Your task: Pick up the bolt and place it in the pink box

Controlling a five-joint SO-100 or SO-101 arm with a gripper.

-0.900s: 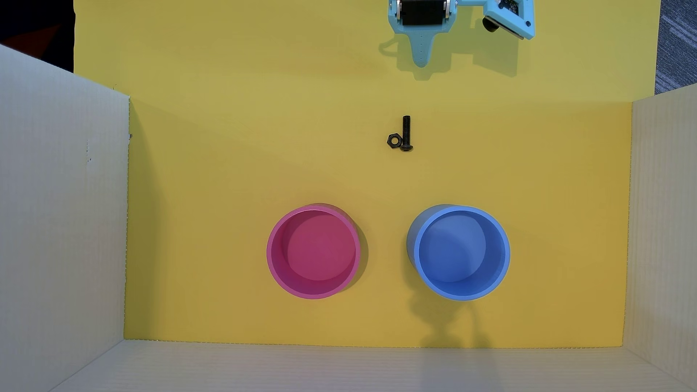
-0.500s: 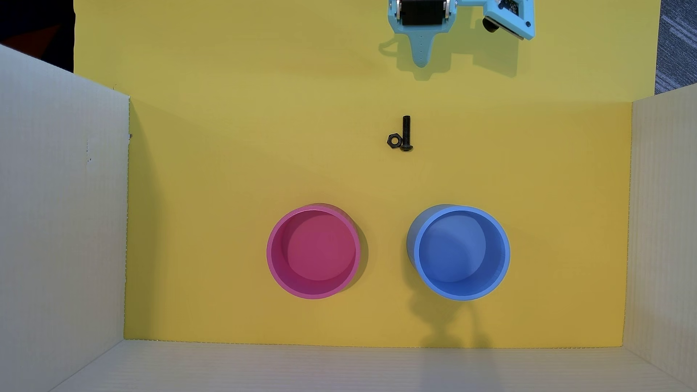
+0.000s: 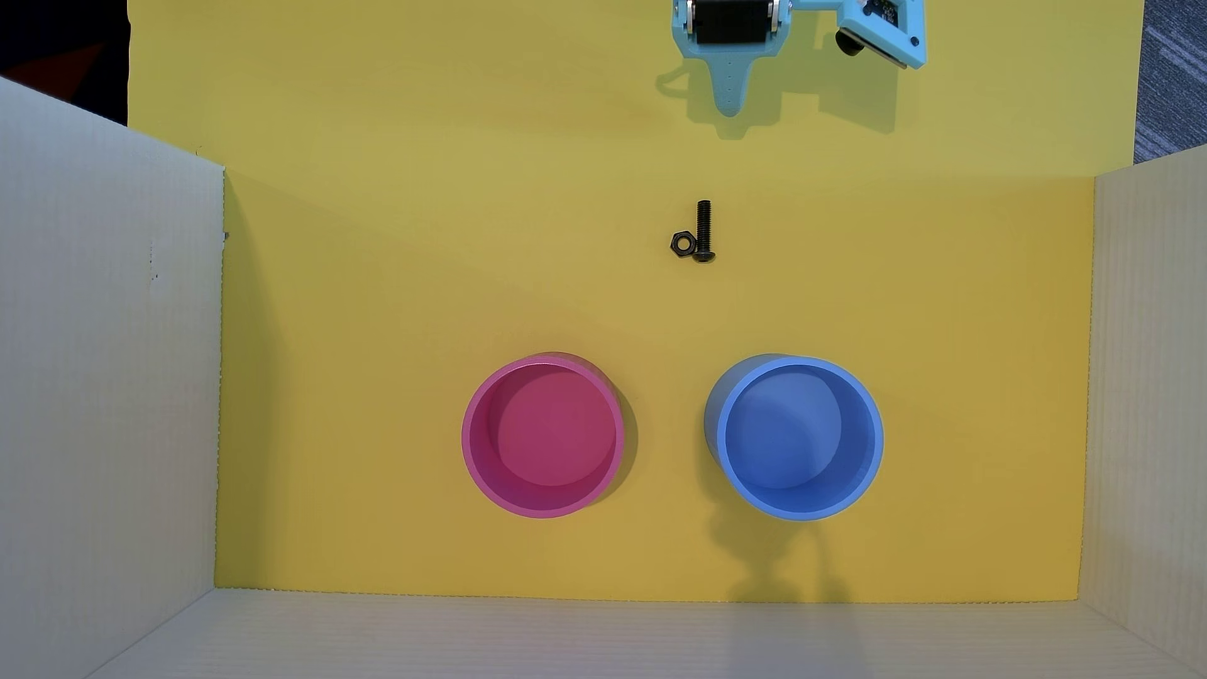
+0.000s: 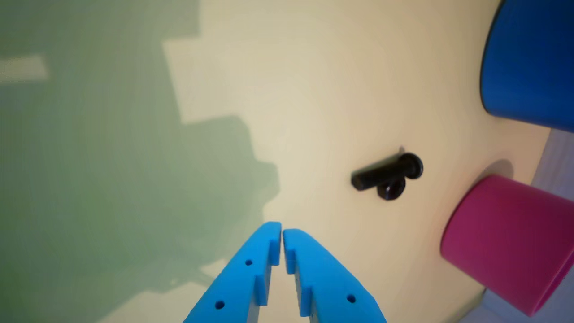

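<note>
Nearest the wrist camera, the end effector (image 4: 282, 233) is seen closed on nothing, apart from the bolt (image 4: 385, 172), which lies touching a nut (image 4: 391, 190) on the worktop (image 3: 392, 294).

Bolt (image 3: 703, 230) black metal; pink box (image 3: 471, 450) smooth matt plastic.

One bolt (image 3: 703, 231) is counted just above the centre of the overhead view, and one nut (image 3: 682, 244) is seen touching its left side near the head. Two round containers are counted in the lower half of the same view: one pink box (image 3: 471, 436) at lower centre and one blue container (image 3: 877, 437) to its right. One gripper (image 4: 282, 232) with two fingers is shown at the bottom edge of the wrist view. One yellow sheet (image 3: 392, 294) and three pale cardboard walls (image 3: 104, 365) are counted.
</note>
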